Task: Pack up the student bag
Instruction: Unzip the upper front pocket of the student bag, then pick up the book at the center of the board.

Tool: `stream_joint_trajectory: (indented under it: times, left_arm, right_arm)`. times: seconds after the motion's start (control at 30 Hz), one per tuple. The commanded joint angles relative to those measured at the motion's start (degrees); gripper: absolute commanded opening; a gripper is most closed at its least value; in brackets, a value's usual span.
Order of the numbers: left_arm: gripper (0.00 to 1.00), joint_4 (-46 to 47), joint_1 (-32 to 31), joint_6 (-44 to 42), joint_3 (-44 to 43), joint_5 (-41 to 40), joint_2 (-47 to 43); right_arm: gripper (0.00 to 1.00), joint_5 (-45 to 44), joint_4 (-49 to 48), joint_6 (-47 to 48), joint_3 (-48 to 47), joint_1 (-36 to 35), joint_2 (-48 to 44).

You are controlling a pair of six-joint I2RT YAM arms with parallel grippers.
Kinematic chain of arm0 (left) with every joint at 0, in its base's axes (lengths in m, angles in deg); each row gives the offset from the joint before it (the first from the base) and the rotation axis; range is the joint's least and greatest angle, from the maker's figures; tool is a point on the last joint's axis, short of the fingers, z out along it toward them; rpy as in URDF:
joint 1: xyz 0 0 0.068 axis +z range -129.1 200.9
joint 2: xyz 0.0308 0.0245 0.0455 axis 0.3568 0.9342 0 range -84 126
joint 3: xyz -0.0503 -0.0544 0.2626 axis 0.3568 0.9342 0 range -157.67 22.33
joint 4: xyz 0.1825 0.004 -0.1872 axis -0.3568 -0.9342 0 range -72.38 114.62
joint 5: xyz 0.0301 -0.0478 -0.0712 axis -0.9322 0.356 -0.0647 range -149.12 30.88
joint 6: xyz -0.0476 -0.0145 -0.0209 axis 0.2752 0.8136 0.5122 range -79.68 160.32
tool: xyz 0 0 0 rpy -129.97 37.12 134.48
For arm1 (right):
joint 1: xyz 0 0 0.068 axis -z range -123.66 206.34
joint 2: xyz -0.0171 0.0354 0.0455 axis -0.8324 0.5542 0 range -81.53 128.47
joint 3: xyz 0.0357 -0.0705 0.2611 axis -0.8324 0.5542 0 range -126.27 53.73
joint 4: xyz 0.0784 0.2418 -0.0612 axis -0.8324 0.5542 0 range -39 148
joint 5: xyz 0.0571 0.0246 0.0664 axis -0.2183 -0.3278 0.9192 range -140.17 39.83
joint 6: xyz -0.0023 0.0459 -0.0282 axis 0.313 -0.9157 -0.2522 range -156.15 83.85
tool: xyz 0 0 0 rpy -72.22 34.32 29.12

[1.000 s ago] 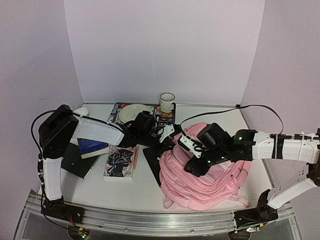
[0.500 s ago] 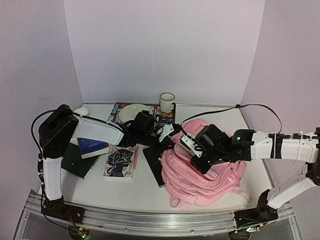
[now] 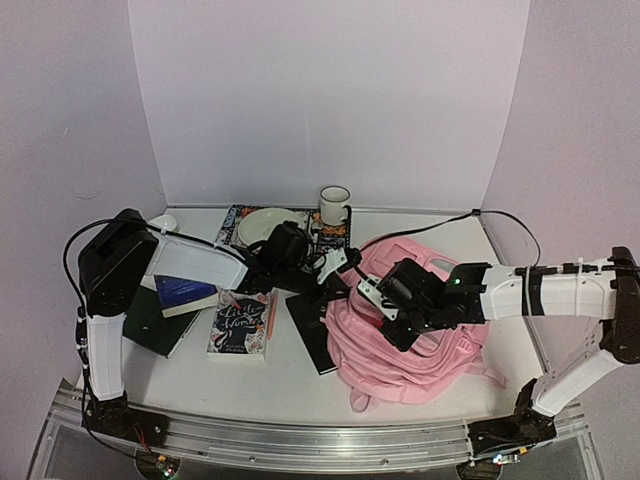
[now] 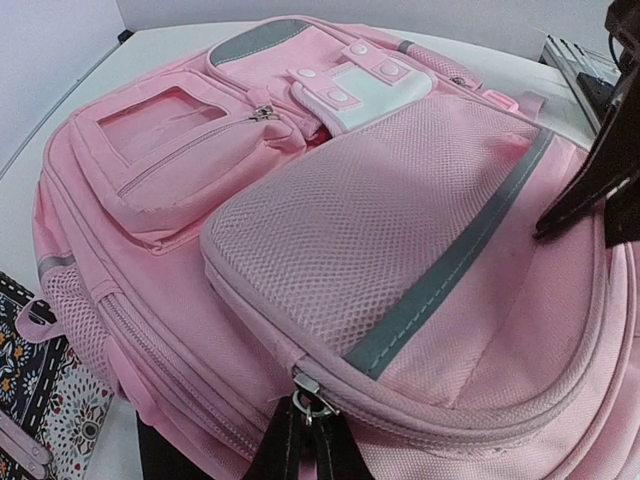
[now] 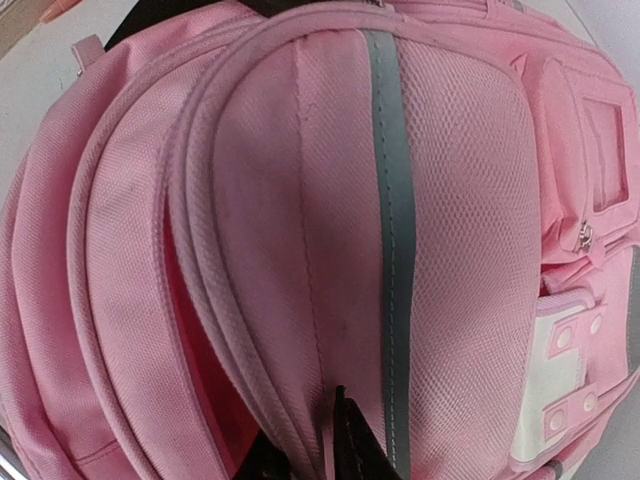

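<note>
While the student bag (image 3: 420,350) lies right on the table (image 3: 290,385), the left gripper (image 4: 310,445) pinches its zipper pull (image 4: 305,390) and the right gripper (image 5: 320,440) clamps its pink fabric.

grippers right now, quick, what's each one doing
Left gripper: closed on the zip pull of the backpack.
Right gripper: closed, pinching the backpack fabric.

White arm links (image 3: 560,292), black joints (image 3: 112,262), black left hand (image 4: 308,448), black cables (image 3: 497,212)
</note>
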Motion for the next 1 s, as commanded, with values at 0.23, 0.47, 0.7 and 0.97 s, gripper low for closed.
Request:
stream_joint_trajectory:
  times: [0.23,0.47,0.7,0.97]
  left_arm:
    - [0.09,-0.2,0.6,1.7,-1.8,-2.6,-0.9]
    - [0.18,-0.2,1.5,5.6,-3.6,-5.7,0.2]
    - [0.49,-0.2,2.4,11.8,-3.8,-11.6,-3.7]
    - [0.82,-4.3,5.5,29.9,3.1,-25.9,-15.4]
  right_arm:
    - [0.0,-14.6,1.8,2.7,-6.5,-2.7,-5.3]
    - [0.0,-35.2,0.6,8.0,-10.9,-7.8,-3.2]
    - [0.0,-38.1,0.2,7.4,-14.8,-8.8,-0.3]
    - [0.0,-41.0,0.8,3.3,-17.4,-8.8,4.2]
